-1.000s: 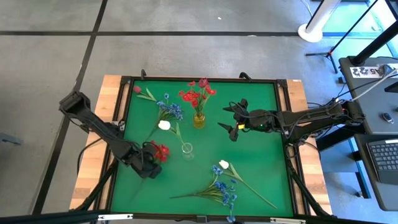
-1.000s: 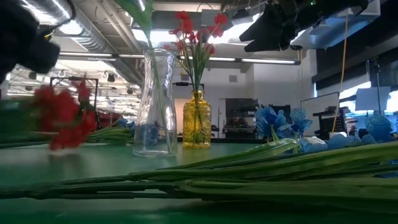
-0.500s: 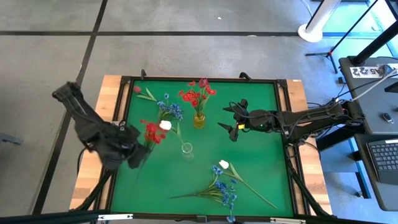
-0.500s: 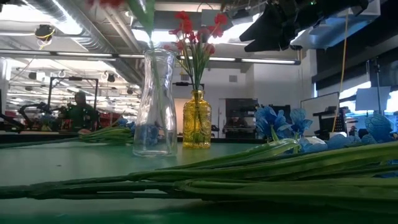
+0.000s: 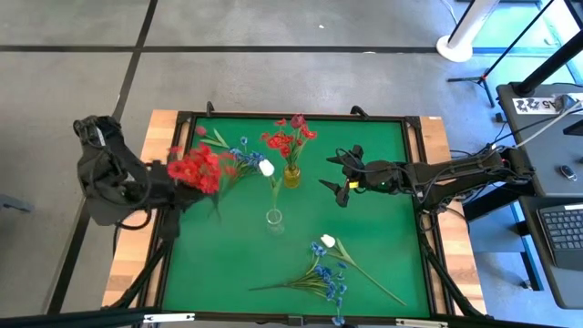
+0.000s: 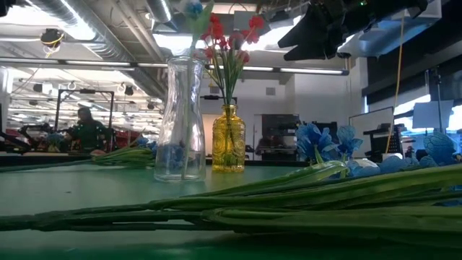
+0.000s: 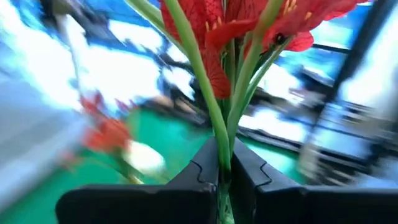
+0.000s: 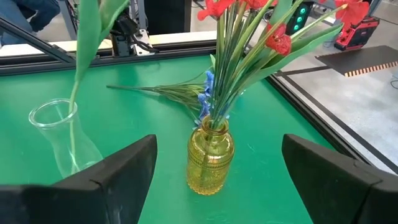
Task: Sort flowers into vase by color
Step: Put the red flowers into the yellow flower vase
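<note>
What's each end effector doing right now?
Left end effector: closed on the red flower stems.
Right end effector: open, empty, facing the yellow vase.

The left gripper [image 7: 221, 180] is raised at the counter's left edge, its fingers clamped tight. The right gripper [image 5: 339, 179] hovers mid-counter, arm outstretched, fingers spread wide.
</note>
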